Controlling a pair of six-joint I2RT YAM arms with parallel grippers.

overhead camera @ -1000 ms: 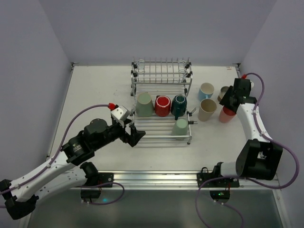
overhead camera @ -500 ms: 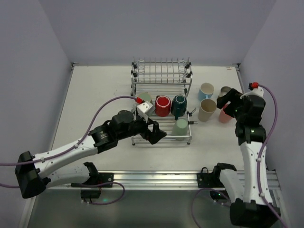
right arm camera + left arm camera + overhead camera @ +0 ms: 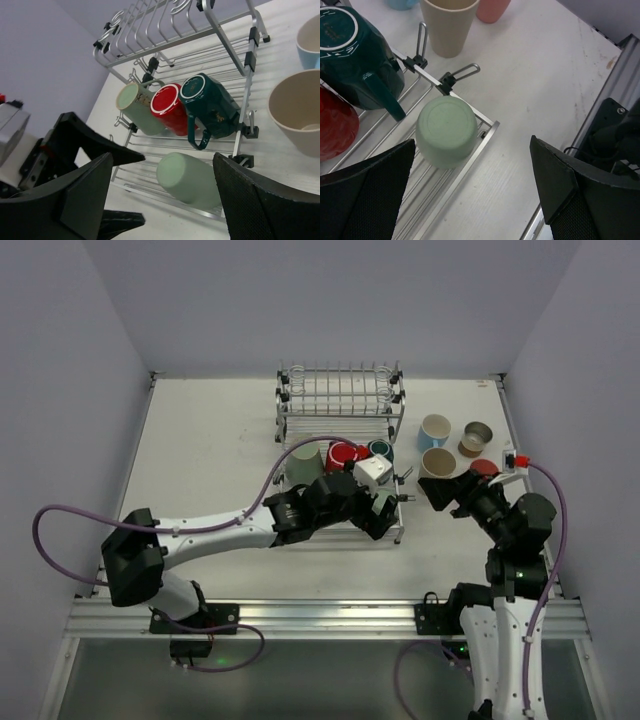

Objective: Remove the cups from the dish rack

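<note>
The dish rack (image 3: 340, 400) stands at the middle back. Its lower tray (image 3: 470, 160) holds a sage green cup (image 3: 303, 462), a red mug (image 3: 343, 452), a dark teal mug (image 3: 378, 450) and a mint green cup (image 3: 446, 131), upside down at the near right corner. My left gripper (image 3: 472, 145) is open above that corner, with the mint cup by its left finger. My right gripper (image 3: 163, 157) is open and empty right of the rack, facing the mint cup (image 3: 192, 180). Light blue (image 3: 435, 428), tan-brown (image 3: 475, 436), beige (image 3: 436, 462) and pink (image 3: 484, 468) cups stand on the table.
My left arm (image 3: 220, 528) lies across the front of the rack. My left gripper's black fingers (image 3: 75, 140) show in the right wrist view. The table's metal front rail (image 3: 320, 615) runs along the near edge. Grey walls close in both sides.
My left arm swung right across the lower tray to the mint cup. My right gripper let go of the pink cup, drew back and turned toward the rack.
</note>
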